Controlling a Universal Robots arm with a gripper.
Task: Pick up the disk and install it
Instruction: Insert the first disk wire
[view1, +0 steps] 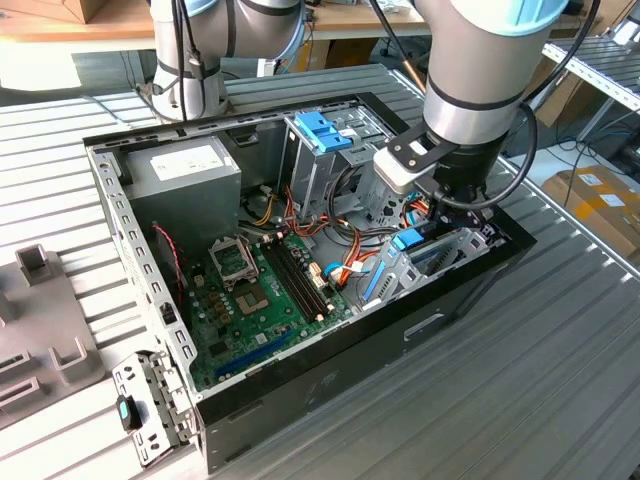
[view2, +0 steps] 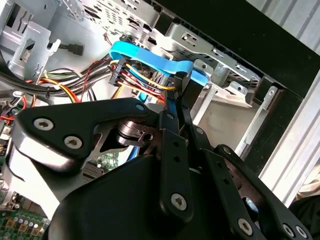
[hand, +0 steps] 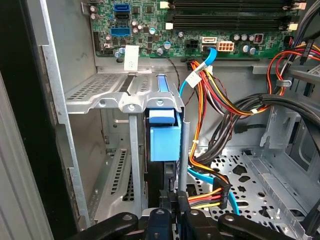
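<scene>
Fingers (hand: 131, 223) of the gripper (hand: 169, 220) were drawn close together in the first wrist view, clamped, as far as could be judged, on the thin upper edge of the disk (hand: 164, 142). The disk stood on edge with its blue plastic end facing the camera, in the narrow slot of the metal drive bay (hand: 120, 105). Gripping it by the slim edge looked deliberate: the slot left no room at the sides, so a hold from above was the only one that let the flat body go between the bay's walls. How deep the disk sat, and whether it was fully home, could not be told, since the bay hid its lower part. Just beside the slot a bundle of red, yellow and orange cables (hand: 220, 107) curved past with a blue data lead, near enough to snag, which probably explained the straight, upright hold. In the exterior view the arm hung steeply into the corner of the open computer case (view1: 130, 230) at that view's right, above the bay. The motherboard (view1: 265, 285) lay flat in the middle of the case, and the grey power-supply box (view1: 185, 170) and a blue-handled cage (view1: 322, 130) stood well apart from the gripper, toward the back. The case rested on a ribbed metal table (view1: 500, 400).
</scene>
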